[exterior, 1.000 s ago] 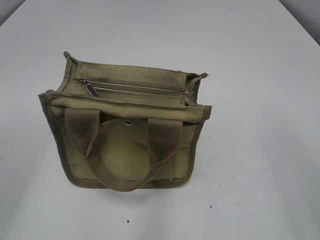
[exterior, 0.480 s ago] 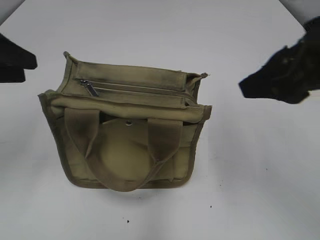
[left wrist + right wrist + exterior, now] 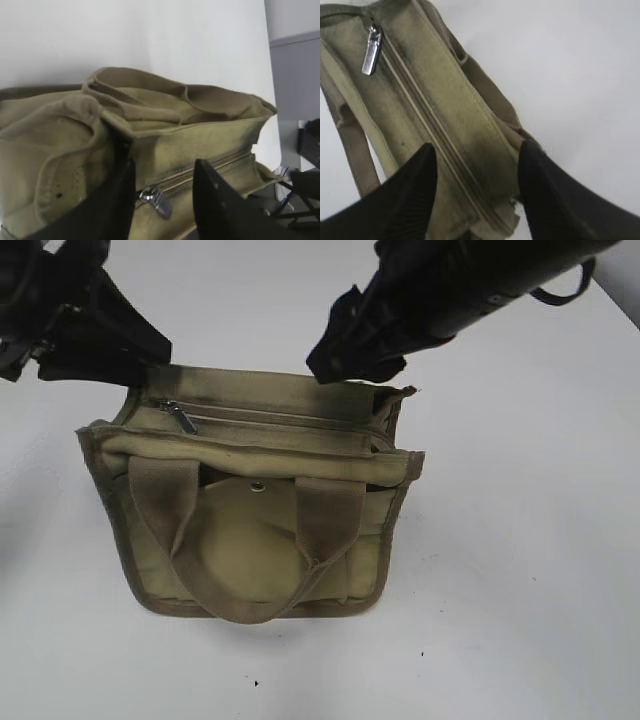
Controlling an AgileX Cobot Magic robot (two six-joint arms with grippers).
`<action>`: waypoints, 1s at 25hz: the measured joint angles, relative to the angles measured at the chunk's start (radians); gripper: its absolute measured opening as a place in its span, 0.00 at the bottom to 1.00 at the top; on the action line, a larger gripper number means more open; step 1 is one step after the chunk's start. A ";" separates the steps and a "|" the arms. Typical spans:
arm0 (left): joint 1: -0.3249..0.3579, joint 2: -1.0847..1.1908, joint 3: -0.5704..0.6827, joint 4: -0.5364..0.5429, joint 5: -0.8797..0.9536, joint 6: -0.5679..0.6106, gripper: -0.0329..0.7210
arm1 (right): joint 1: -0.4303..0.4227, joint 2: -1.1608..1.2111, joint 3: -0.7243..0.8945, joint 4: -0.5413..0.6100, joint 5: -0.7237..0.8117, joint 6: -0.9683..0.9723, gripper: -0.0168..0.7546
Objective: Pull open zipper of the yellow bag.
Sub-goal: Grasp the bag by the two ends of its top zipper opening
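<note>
Two open tools, left (image 3: 162, 200) and right (image 3: 477, 192), over one yellow bag (image 3: 250, 530).

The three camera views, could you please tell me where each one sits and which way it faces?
Exterior view: raised in front of the table, slanting down on the yellow bag; both dark arms enter from the top, left pincer, right pincer.
Left wrist view: on the left arm, looking along the bag's side at the zipper pull; both open fingers show.
Right wrist view: on the right arm, looking down on the bag's top; open fingers straddle it.
Shared: all three show the zipper's metal pull.
</note>
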 joint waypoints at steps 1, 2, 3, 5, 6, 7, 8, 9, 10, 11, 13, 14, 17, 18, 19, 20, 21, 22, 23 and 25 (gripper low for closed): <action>-0.015 0.015 -0.014 0.030 0.005 -0.020 0.44 | 0.005 0.024 -0.020 0.000 0.000 -0.001 0.56; -0.025 0.031 -0.027 0.055 0.009 -0.033 0.44 | 0.009 0.044 -0.041 0.000 0.000 -0.002 0.56; -0.032 0.044 -0.038 0.074 0.009 -0.043 0.44 | 0.012 0.058 -0.058 0.000 0.000 -0.004 0.56; -0.045 0.060 -0.053 0.089 -0.008 -0.054 0.44 | 0.014 0.081 -0.078 0.000 -0.002 -0.005 0.56; -0.054 0.067 -0.060 0.095 -0.021 -0.055 0.44 | 0.014 0.089 -0.082 0.000 -0.004 -0.007 0.56; -0.060 0.074 -0.069 0.100 -0.025 -0.057 0.44 | 0.014 0.093 -0.085 -0.001 -0.005 -0.008 0.56; -0.067 0.080 -0.078 0.107 -0.020 -0.057 0.44 | 0.014 0.096 -0.086 -0.001 -0.004 -0.011 0.56; -0.070 0.085 -0.090 0.112 -0.006 -0.058 0.44 | 0.015 0.097 -0.088 -0.001 -0.004 -0.014 0.56; -0.071 0.086 -0.102 0.120 0.010 -0.061 0.44 | 0.016 0.097 -0.088 -0.001 -0.004 -0.017 0.56; -0.071 0.086 -0.113 0.131 0.029 -0.070 0.44 | 0.017 0.097 -0.088 -0.001 -0.004 -0.020 0.56; -0.072 0.081 -0.154 0.174 0.052 -0.097 0.44 | 0.017 0.097 -0.089 -0.001 -0.003 -0.022 0.56; -0.072 0.075 -0.177 0.209 0.064 -0.119 0.44 | 0.017 0.097 -0.089 -0.001 -0.003 -0.024 0.56; -0.072 0.064 -0.224 0.285 0.099 -0.167 0.44 | 0.017 0.097 -0.089 -0.002 -0.003 -0.024 0.56; -0.072 0.063 -0.228 0.295 0.110 -0.174 0.44 | 0.017 0.097 -0.089 -0.002 -0.003 -0.024 0.56; -0.075 0.065 -0.230 0.301 0.118 -0.179 0.44 | 0.017 0.097 -0.089 -0.002 -0.003 -0.024 0.56; -0.080 0.069 -0.230 0.303 0.123 -0.183 0.44 | 0.017 0.097 -0.089 -0.002 -0.003 -0.024 0.56; -0.085 0.077 -0.230 0.303 0.126 -0.184 0.44 | 0.017 0.097 -0.089 -0.003 -0.003 -0.024 0.56; -0.092 0.087 -0.230 0.302 0.129 -0.185 0.44 | 0.017 0.097 -0.089 -0.003 -0.003 -0.024 0.56; -0.096 0.101 -0.230 0.302 0.132 -0.185 0.44 | 0.017 0.097 -0.089 -0.003 -0.003 -0.024 0.56; -0.102 0.136 -0.230 0.302 0.137 -0.185 0.44 | 0.017 0.097 -0.089 -0.003 -0.003 -0.024 0.56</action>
